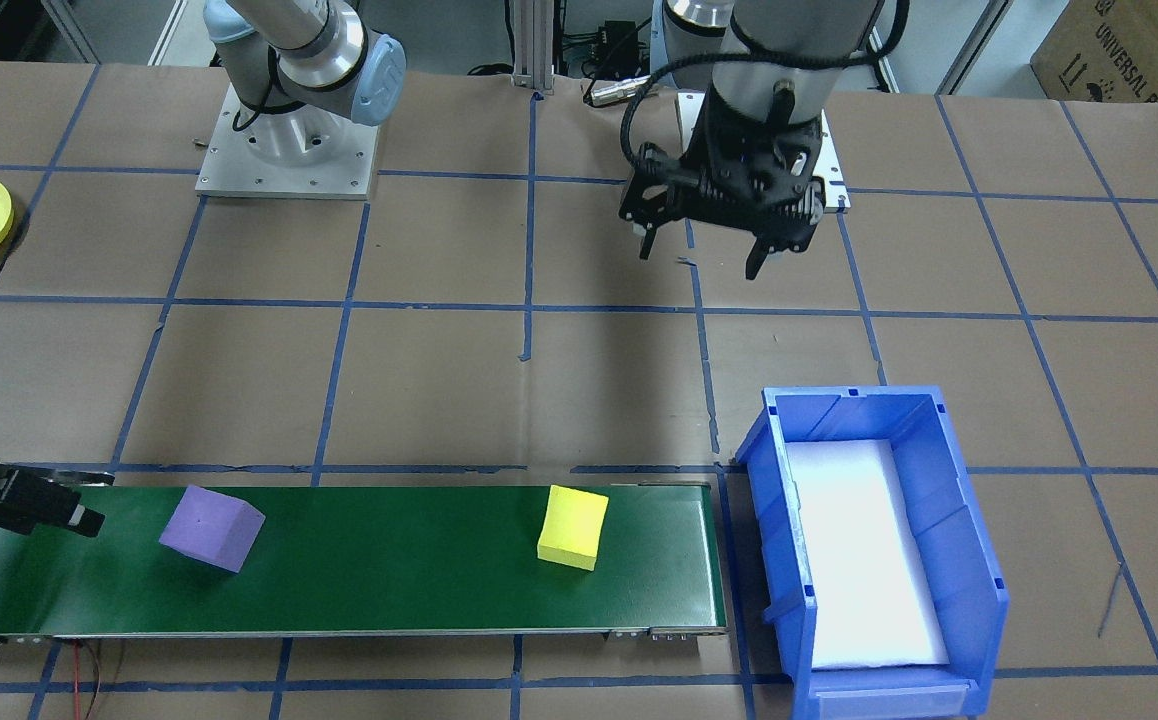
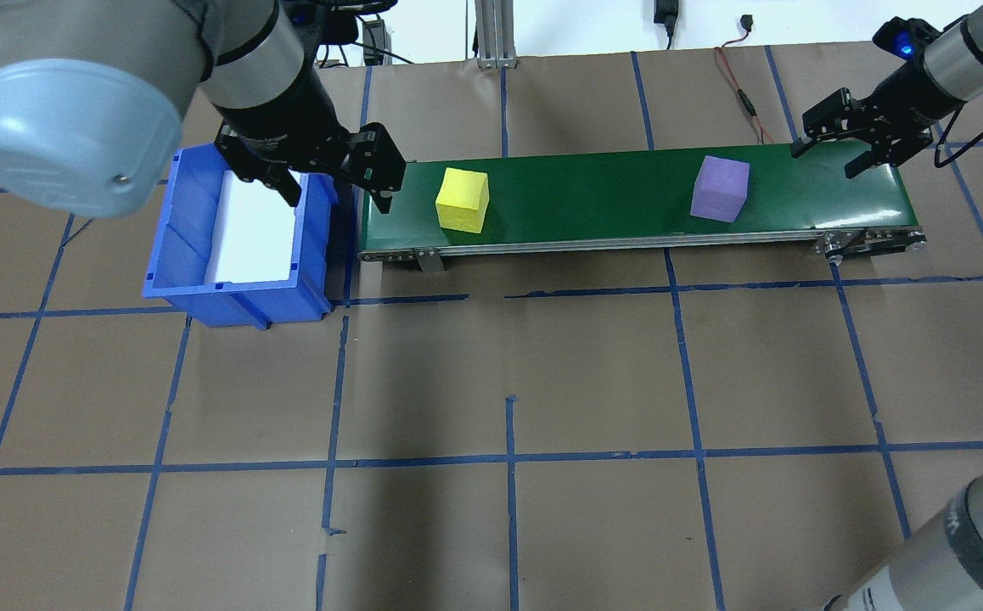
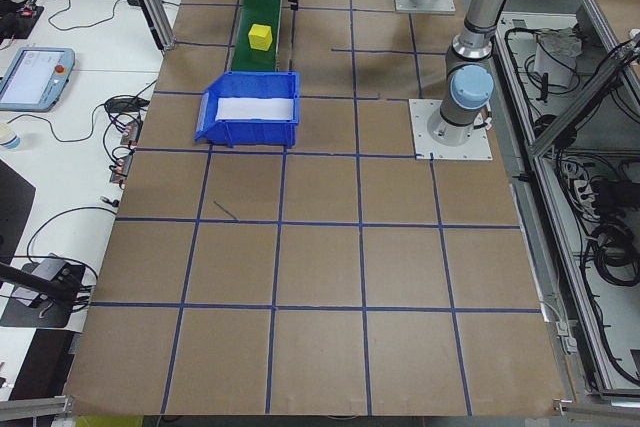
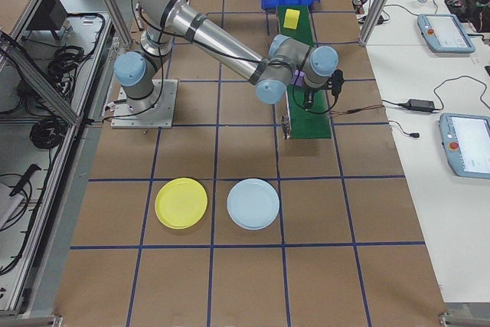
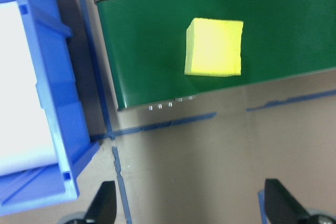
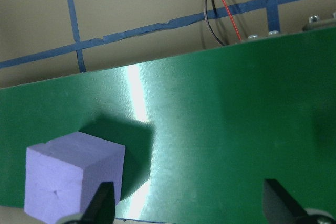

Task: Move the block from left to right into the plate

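**Purple block waits at the belt's right end, ungrasped**

The purple block (image 2: 720,188) sits on the green belt (image 2: 593,199), near our right gripper (image 2: 835,148), whose jaws stand apart and empty. Our left gripper (image 2: 334,174) hovers open by the blue bin (image 2: 177,255), beside the yellow block (image 2: 463,199). The yellow plate (image 4: 181,202) lies well apart (next to a pale blue plate (image 4: 253,204)). We judge the risks: closing off-centre on the rotated cube, or dropping into the wrong plate.
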